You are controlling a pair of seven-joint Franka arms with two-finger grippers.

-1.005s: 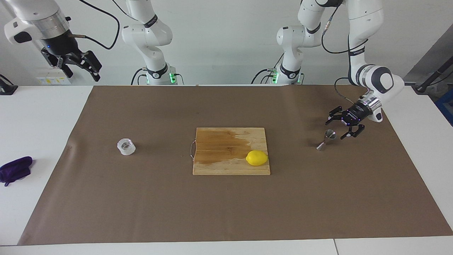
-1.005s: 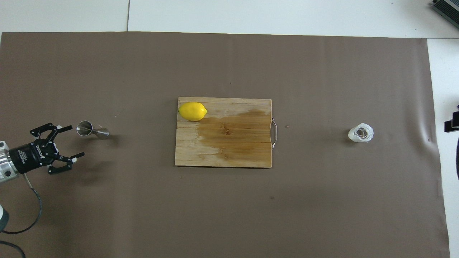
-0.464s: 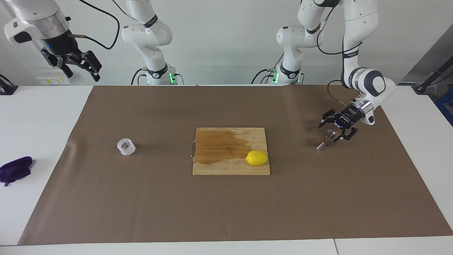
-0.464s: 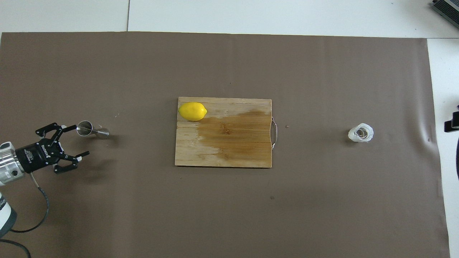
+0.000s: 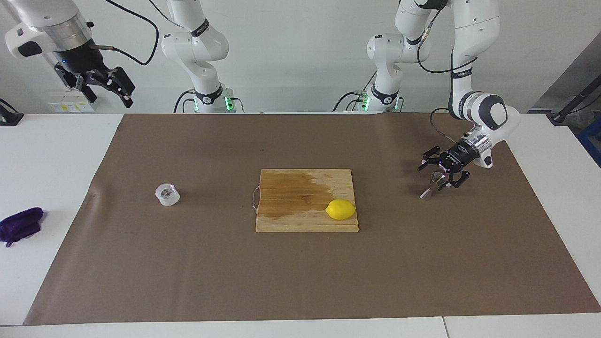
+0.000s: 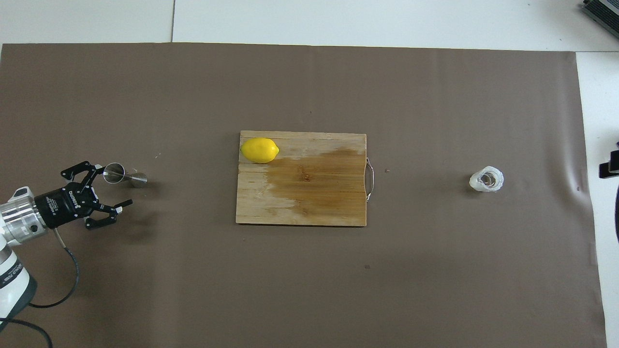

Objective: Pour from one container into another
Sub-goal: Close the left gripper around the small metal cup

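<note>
Two pincers face you, both released: the left pincer (image 5: 440, 174) low around the jigger (image 5: 433, 184) toward the left arm's end of the tabletop (image 5: 56, 155), the right pincer (image 5: 104, 87) waiting high. The cup (image 5: 167, 194) sits toward the right arm's end.

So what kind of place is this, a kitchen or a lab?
Most likely a robotics lab staged as a kitchen bench: two Franka arms at a white table covered by brown paper, with a cutting board and lemon as props.
</note>
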